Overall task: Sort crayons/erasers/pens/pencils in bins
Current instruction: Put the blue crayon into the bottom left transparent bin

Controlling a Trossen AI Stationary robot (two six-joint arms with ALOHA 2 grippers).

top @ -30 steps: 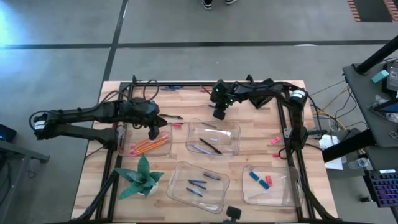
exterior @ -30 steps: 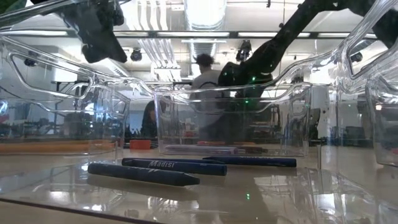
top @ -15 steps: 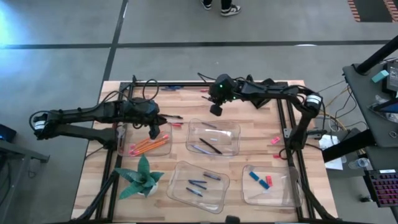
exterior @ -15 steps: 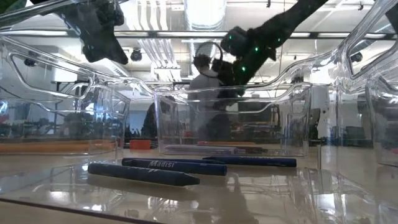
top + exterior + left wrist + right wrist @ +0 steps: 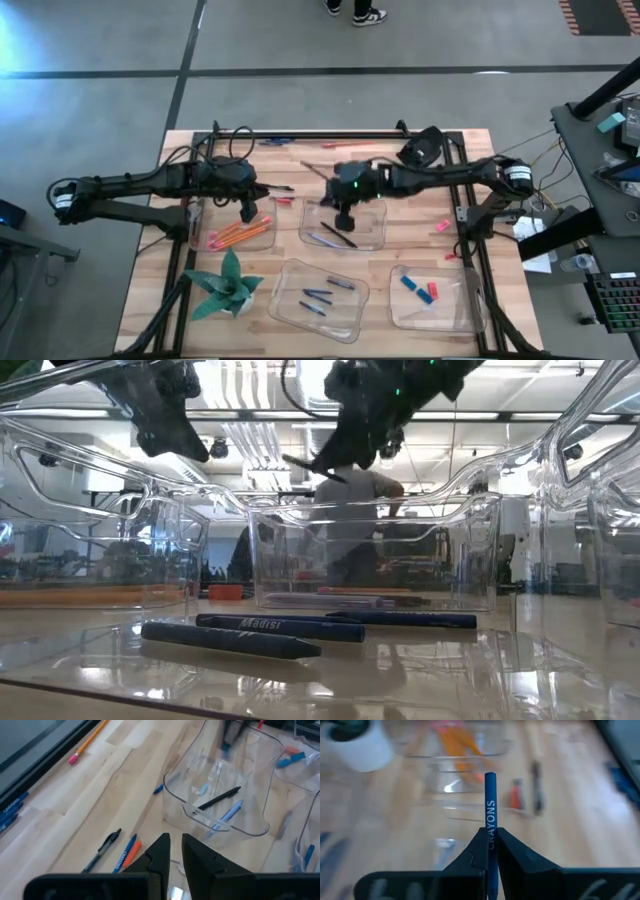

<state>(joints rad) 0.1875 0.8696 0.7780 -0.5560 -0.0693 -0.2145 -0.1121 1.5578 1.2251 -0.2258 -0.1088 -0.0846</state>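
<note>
Four clear bins (image 5: 344, 222) sit on the counter (image 5: 400, 254), and two dark arms reach over it, each with one pincer, the left pincer (image 5: 247, 213) and the right pincer (image 5: 343, 220). The bin under the left arm holds about four orange pencils (image 5: 240, 233), the bin under the right arm holds at least three pens (image 5: 332, 237), one black and one pale blue among them, the nearer middle bin holds four dark blue crayons (image 5: 318, 296), and the last bin holds at least three erasers (image 5: 420, 288), two blue and one red. One blue crayon (image 5: 491, 822) is clamped in the right pincer, one green folded-paper plant (image 5: 226, 285) stands at the counter's corner, and a few loose pieces I cannot count surely lie outside the bins.
</note>
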